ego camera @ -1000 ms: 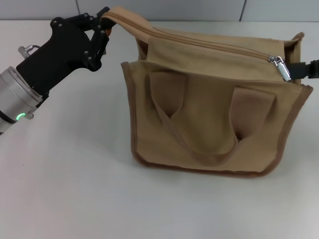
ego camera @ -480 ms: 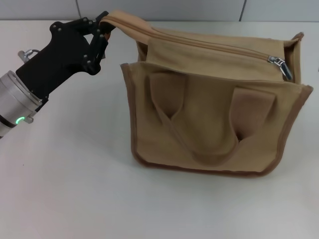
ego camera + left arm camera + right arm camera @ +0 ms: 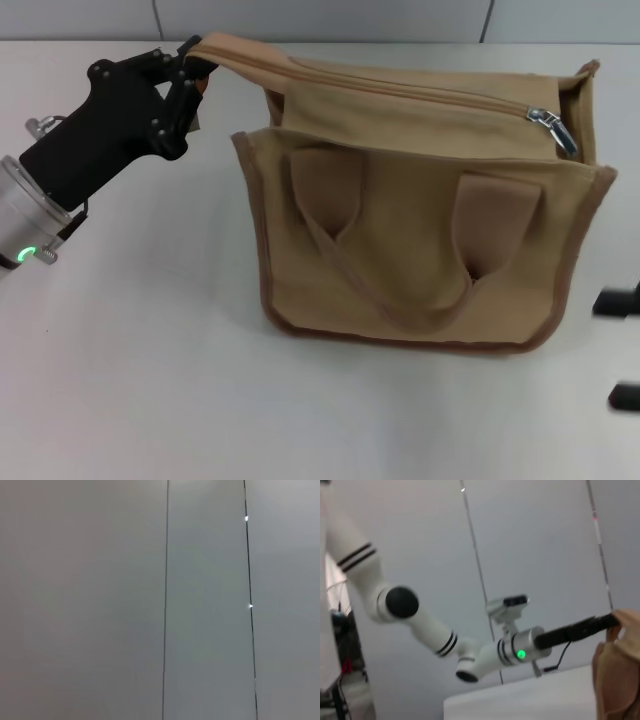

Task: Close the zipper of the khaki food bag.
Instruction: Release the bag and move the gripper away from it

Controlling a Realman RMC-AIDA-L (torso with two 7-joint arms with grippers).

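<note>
The khaki food bag [image 3: 420, 240] stands on the white table, handles toward me. Its zipper [image 3: 400, 92] runs along the top panel, and the silver slider [image 3: 553, 127] sits at the right end with the track behind it joined. My left gripper [image 3: 192, 62] is shut on the bag's top left end and holds it pulled out to the left. It also shows in the right wrist view [image 3: 607, 622], next to the bag's corner [image 3: 620, 675]. My right gripper [image 3: 622, 350] is at the right edge, below the bag's right side, with fingers apart and empty.
The white table [image 3: 150, 380] stretches in front and to the left of the bag. A grey panelled wall [image 3: 320, 15] runs behind it. The left wrist view shows only that wall [image 3: 100, 600].
My right gripper has left the slider's pull tab and dropped to the lower right edge. My left gripper has drawn the bag's end a little to the left, and the bag shifted with it.
</note>
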